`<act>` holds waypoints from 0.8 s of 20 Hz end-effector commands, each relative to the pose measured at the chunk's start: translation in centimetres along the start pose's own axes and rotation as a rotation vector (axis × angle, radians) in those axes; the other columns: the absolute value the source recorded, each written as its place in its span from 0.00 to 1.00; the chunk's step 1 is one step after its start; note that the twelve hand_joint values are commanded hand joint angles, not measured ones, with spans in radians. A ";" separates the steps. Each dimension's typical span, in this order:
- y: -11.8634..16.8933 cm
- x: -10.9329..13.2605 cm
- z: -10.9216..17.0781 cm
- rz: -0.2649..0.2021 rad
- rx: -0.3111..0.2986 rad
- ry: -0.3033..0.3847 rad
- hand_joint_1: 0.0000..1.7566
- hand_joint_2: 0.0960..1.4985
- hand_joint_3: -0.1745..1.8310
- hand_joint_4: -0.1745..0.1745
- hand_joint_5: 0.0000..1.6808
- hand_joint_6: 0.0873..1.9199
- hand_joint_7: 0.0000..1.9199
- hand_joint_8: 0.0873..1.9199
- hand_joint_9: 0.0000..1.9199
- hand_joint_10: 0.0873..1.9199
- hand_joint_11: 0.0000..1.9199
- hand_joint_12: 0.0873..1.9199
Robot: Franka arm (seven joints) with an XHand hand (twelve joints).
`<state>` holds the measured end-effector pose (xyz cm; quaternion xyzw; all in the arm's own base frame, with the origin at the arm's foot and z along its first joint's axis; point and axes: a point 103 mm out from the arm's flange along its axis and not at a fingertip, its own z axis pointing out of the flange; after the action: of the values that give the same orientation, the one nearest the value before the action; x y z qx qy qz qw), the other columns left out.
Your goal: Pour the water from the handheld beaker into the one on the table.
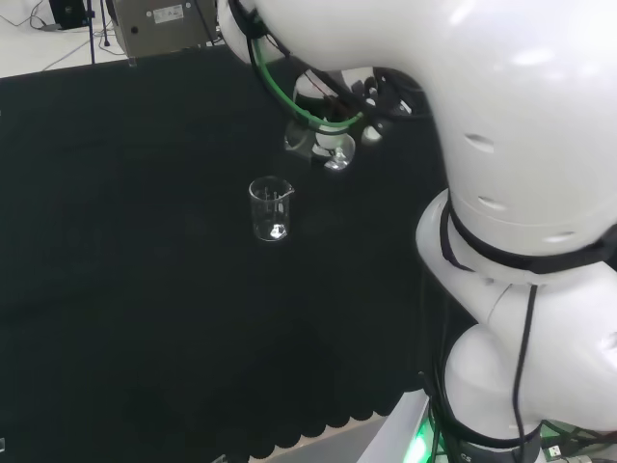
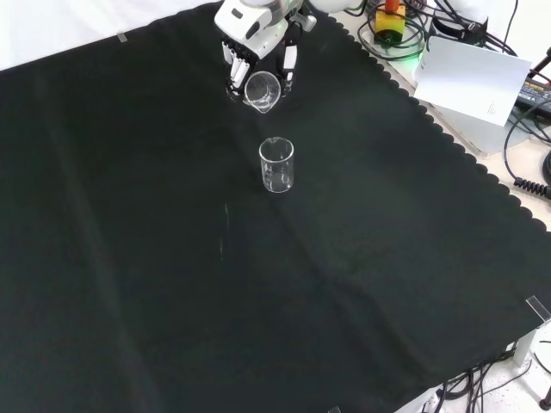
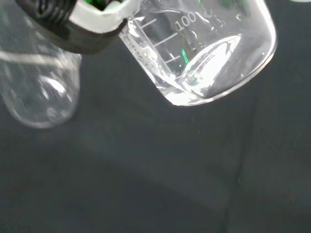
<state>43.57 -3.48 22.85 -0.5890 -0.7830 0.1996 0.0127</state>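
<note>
A: Clear glass, two pieces. The handheld beaker (image 2: 262,91) sits at the upper centre of the front view, tilted, mouth turned toward the camera and down. The hand (image 2: 255,34) has its fingers (image 2: 232,70) curled round the beaker's sides.

B: And the receiving one?

A: The table beaker (image 2: 277,164) stands upright on the black cloth (image 2: 129,258), just below the held one in the front view, apart from it. In the head view it is left of centre (image 1: 270,209), with the held beaker up and to its right.

B: Any water moved yet?

A: Wrist view shows the held beaker (image 3: 204,53) tipped, a small pool gathered in the low corner of its base. No stream visible. Cannot tell whether the table beaker (image 3: 39,82) holds anything.

B: Status?

A: Judged: tilt begun, transfer unconfirmed. Mouth does not appear to be over the target; closing that gap and tipping further remain.
</note>
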 end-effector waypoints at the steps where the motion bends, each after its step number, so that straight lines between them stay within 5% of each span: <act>1: 0.5 0.8 1.4 -0.012 0.066 -0.016 0.75 0.67 0.00 0.00 0.75 0.21 0.81 0.08 0.83 0.39 0.72 0.40; 16: 1.0 2.8 0.6 -0.037 0.113 -0.111 0.75 0.67 0.00 0.00 0.73 0.22 0.78 0.12 0.83 0.40 0.72 0.40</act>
<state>43.37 -1.78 21.48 -0.5665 -0.7833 0.2555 0.0131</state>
